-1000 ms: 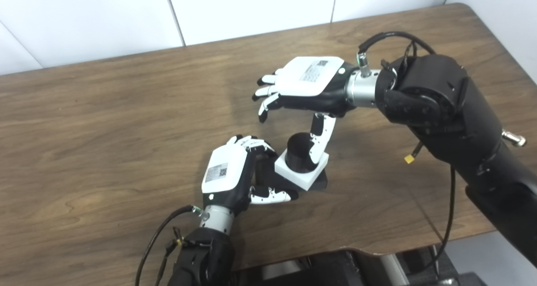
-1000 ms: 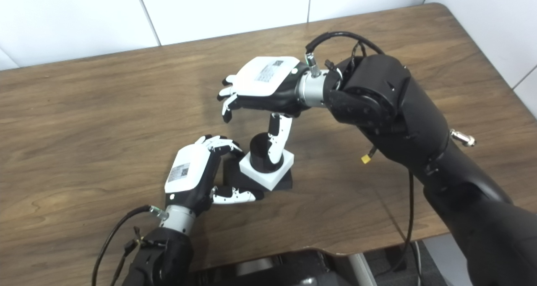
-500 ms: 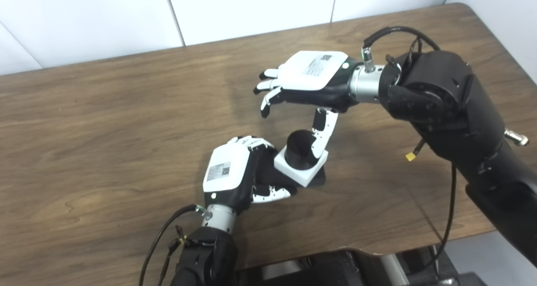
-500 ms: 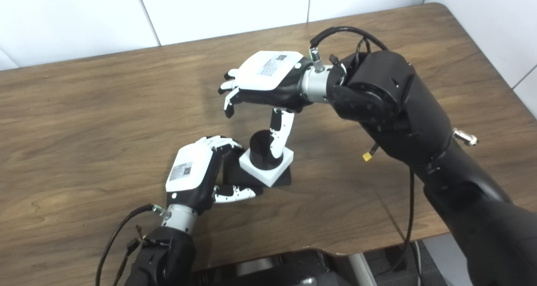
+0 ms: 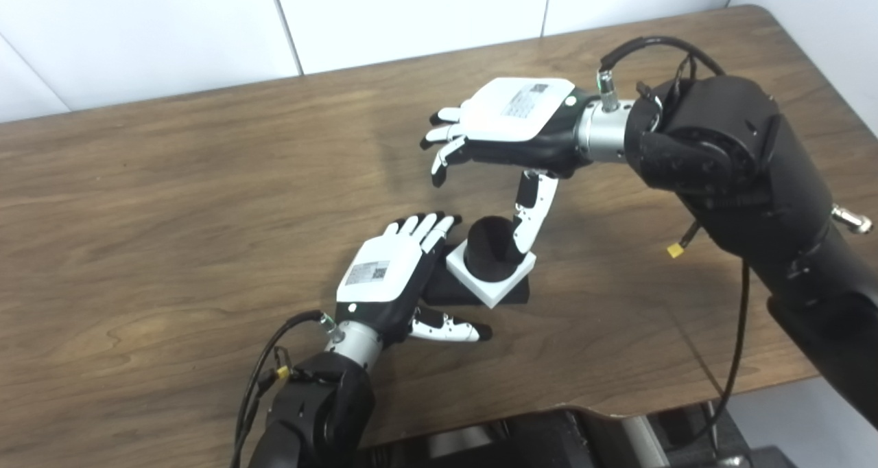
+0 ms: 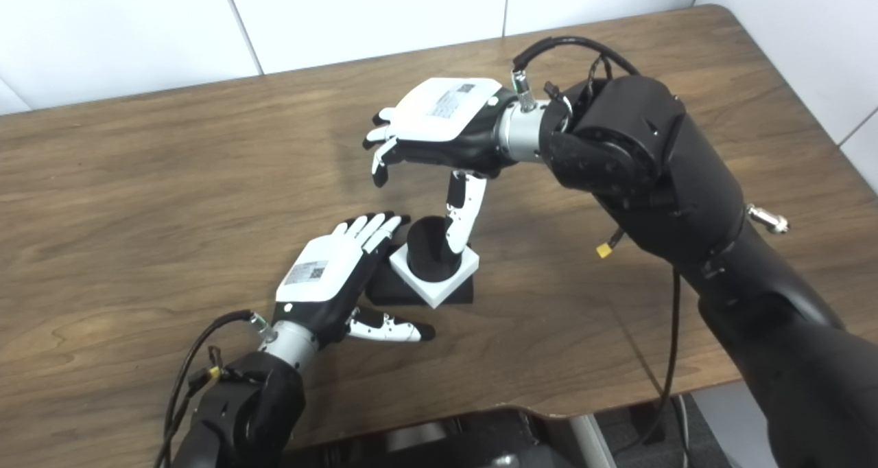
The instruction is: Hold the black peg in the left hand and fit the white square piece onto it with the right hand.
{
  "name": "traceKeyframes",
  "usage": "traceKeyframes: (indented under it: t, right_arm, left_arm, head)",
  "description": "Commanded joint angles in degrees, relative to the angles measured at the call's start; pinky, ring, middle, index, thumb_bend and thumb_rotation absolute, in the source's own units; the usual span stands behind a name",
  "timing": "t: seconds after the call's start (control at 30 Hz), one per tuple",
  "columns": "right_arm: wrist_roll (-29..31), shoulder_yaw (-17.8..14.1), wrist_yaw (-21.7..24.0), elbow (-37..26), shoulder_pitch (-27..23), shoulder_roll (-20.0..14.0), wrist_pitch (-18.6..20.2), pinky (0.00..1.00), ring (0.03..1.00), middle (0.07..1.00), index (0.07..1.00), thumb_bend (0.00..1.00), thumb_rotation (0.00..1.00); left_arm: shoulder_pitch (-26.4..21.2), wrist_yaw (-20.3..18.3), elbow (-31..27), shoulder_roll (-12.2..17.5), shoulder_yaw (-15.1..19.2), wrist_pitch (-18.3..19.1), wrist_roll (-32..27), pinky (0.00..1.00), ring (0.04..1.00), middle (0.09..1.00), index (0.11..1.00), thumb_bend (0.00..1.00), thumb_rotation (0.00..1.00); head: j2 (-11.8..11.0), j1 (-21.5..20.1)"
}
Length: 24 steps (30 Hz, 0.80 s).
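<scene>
The left hand (image 5: 387,276) lies flat with fingers spread, holding nothing, beside the black peg (image 5: 488,248) on the table (image 5: 171,193). The white square piece (image 5: 495,281) sits on it. The right hand (image 5: 511,128), fingers apart and empty, could topple the unheld assembly with its thumb.

black peg's base (image 5: 480,293) partly hidden under white square piece (image 5: 491,276), right arm (image 5: 789,235) cut off at frame edge
</scene>
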Motion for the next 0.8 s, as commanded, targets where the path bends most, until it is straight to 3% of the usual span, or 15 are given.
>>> traceKeyframes:
  t: [0.0, 0.3, 0.53, 0.63, 0.7, 0.77]
  right_arm:
    - [0.16, -1.1, -0.68, -0.32, -2.86, -0.86, 0.79, 0.97, 1.0, 0.956, 0.779, 1.0, 0.45]
    - [0.34, -1.36, -1.05, 0.74, -2.78, -0.51, 1.59, 0.98, 1.0, 0.954, 0.791, 1.0, 0.46]
    - [4.55, -2.4, 1.98, 2.79, -4.44, -1.53, 9.33, 1.0, 1.0, 1.0, 0.908, 1.0, 0.44]
    - [9.37, -4.42, 0.24, 4.72, -4.38, -1.53, 12.72, 1.0, 1.0, 1.0, 0.942, 1.0, 0.5]
    - [15.57, -8.08, -2.93, 6.68, -2.97, 0.04, 14.56, 0.98, 1.0, 1.0, 0.935, 1.0, 0.53]
    - [21.24, -11.76, -6.66, 8.38, -0.97, 1.54, 15.18, 0.95, 1.0, 0.981, 0.922, 1.0, 0.64]
  left_arm:
    - [-0.79, -2.23, 0.25, 0.36, -0.23, -0.17, -0.28, 0.99, 1.0, 0.999, 0.984, 1.0, 0.48]
    - [-1.34, -1.92, -0.48, 0.67, 2.24, 0.47, 0.75, 1.0, 1.0, 0.995, 0.999, 1.0, 0.51]
    - [-2.01, -3.58, -6.5, 1.84, 8.17, 0.97, -3.09, 0.97, 0.995, 0.984, 0.994, 1.0, 0.48]
    - [-2.5, -5.71, -9.81, 2.72, 11.79, 2.09, -7.02, 1.0, 1.0, 0.998, 1.0, 1.0, 0.48]
    - [-2.85, -7.02, -11.91, 3.57, 14.19, 2.84, -10.7, 0.99, 1.0, 1.0, 1.0, 1.0, 0.48]
    - [-2.94, -7.73, -13.81, 4.49, 16.43, 3.23, -14.13, 0.95, 1.0, 1.0, 1.0, 1.0, 0.47]
  head:
    - [0.03, -0.03]
    - [-0.8, 1.15]
    - [-1.81, 2.46]
    - [-2.6, 3.41]
    - [-3.11, 4.56]
    - [-3.47, 4.92]
